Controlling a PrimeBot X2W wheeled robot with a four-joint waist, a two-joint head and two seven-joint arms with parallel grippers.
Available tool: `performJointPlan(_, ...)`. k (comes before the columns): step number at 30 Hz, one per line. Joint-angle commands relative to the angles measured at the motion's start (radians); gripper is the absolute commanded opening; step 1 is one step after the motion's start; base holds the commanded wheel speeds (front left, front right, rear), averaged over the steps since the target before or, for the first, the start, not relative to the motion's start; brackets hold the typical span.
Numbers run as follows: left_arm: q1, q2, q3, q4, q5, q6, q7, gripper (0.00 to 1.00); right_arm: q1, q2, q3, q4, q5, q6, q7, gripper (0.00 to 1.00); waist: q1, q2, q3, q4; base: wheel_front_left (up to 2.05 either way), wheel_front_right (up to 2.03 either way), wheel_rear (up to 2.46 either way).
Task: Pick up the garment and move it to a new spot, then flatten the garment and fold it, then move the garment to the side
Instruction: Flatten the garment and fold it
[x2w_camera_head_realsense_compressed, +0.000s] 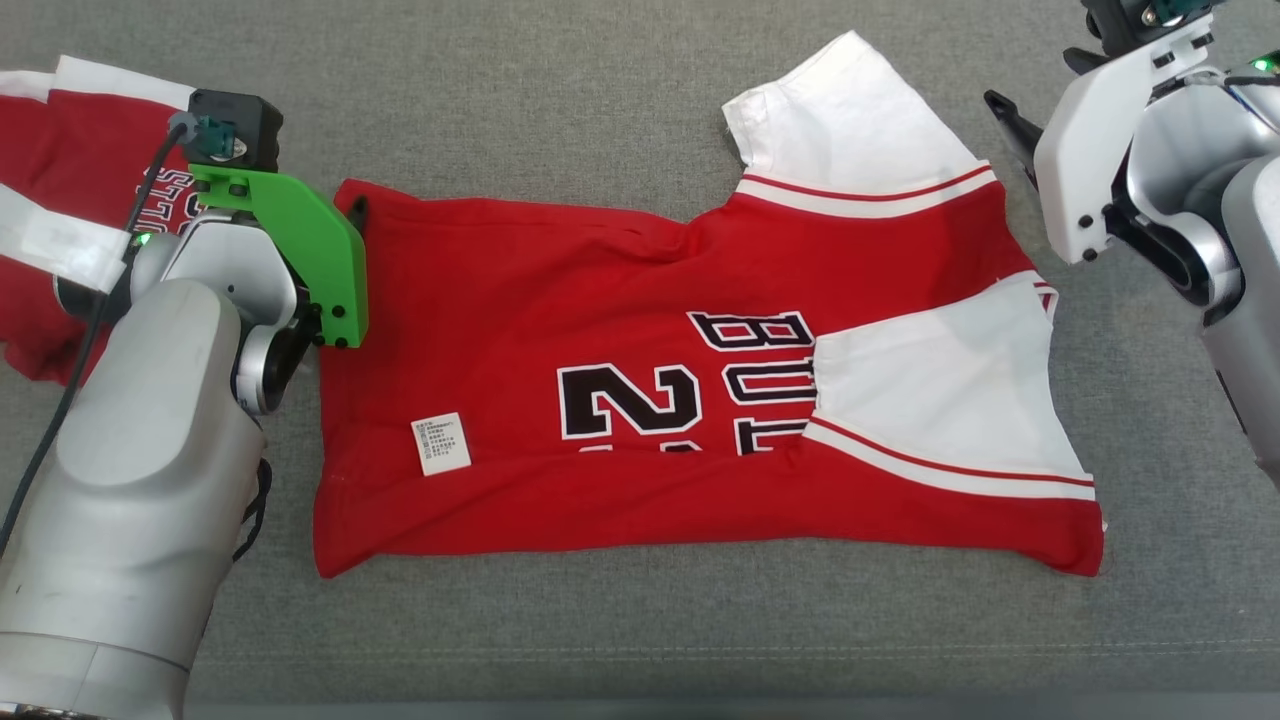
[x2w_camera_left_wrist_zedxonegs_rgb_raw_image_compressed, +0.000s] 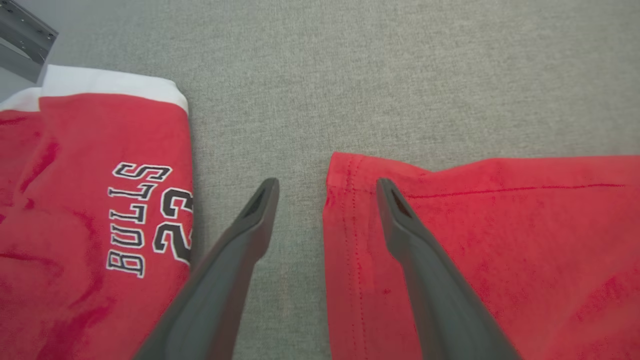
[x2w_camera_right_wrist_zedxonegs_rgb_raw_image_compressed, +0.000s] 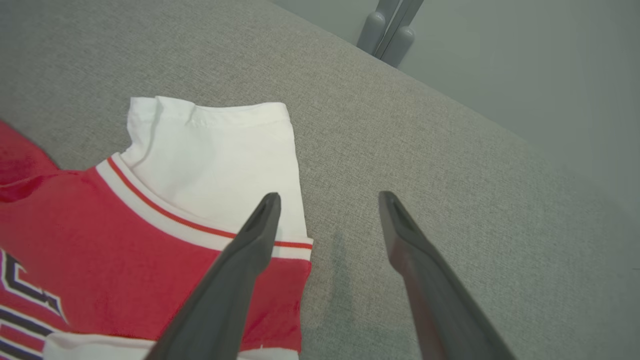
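Straddling the jersey's far left corner, our left gripper has fingers released, empty; our right gripper, likewise spread and empty, hangs by the far white sleeve.

In the head view the left arm, at 8 o'clock, covers part of the garment's hem. It also covers part of a second red garment, which the picture's 9 o'clock edge cuts off. The garment's folded-over red side hides the end of the chest lettering. The label's print is too small to read. The right arm is cut off at 2 o'clock.
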Motion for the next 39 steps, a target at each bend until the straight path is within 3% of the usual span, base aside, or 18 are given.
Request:
performJointPlan(1,-0.023,0.006,0.0,0.016,0.002,0.006,0.019,1.0,-0.029,-0.004,0.009,0.02,0.006,-0.001,-0.013,1.0,-0.0002,0.0,0.04,0.002,0.0,0.0,0.0)
performJointPlan(22,-0.153,-0.02,-0.052,0.096,0.013,-0.014,0.098,1.0,-0.231,0.001,0.161,0.201,0.073,-0.001,-0.105,1.0,-0.0002,0.0,0.112,0.014,0.0,0.0,0.0)
performJointPlan(32,-0.142,-0.019,-0.056,0.107,-0.008,0.028,0.197,1.0,-0.261,-0.033,0.169,0.227,0.086,-0.001,-0.114,1.0,-0.0002,0.0,0.137,0.035,0.0,0.0,0.0)
performJointPlan(33,-0.137,-0.021,-0.059,0.102,-0.013,0.025,0.209,0.93,-0.263,-0.038,0.168,0.231,0.089,-0.001,-0.11,1.0,-0.0002,0.0,0.136,0.039,0.0,0.0,0.0)
performJointPlan(35,-0.127,-0.028,-0.063,0.086,-0.025,0.014,0.229,0.37,-0.269,-0.043,0.167,0.238,0.092,-0.001,-0.106,1.0,-0.0002,0.0,0.135,0.046,0.0,0.0,0.0)
performJointPlan(36,-0.122,-0.032,-0.065,0.077,-0.03,0.01,0.232,0.0,-0.271,-0.043,0.167,0.242,0.094,-0.001,-0.104,1.0,-0.0002,0.0,0.134,0.049,0.0,0.0,0.0)
performJointPlan(39,-0.11,-0.038,-0.071,0.065,-0.037,0.007,0.24,0.0,-0.282,-0.043,0.167,0.255,0.093,-0.001,-0.102,1.0,-0.0002,0.0,0.134,0.054,0.0,0.0,0.0)
